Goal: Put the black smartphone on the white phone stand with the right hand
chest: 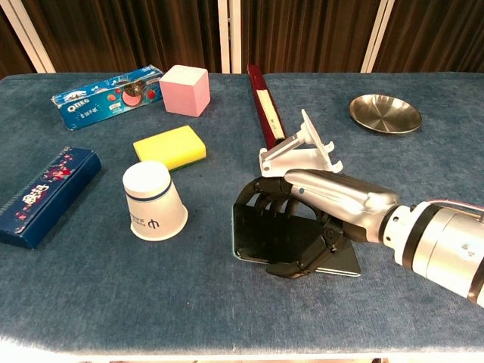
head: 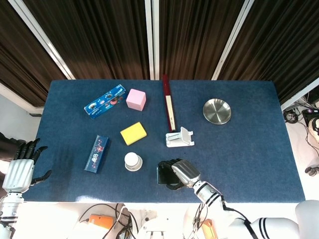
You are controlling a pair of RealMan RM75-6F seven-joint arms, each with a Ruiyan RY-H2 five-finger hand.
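glossy smartphone (chest: 265, 231), metal dish (chest: 385, 113) — matt tablecloth (chest: 113, 287)

The black smartphone (chest: 268, 231), tilted up off the bench in the right hand (chest: 325, 208), sits just in front of the empty white phone stand (chest: 299, 151).

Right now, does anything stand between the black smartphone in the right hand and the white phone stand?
Nothing visible does. The right hand holds the black smartphone just in front of the white phone stand, with only bare cloth between.
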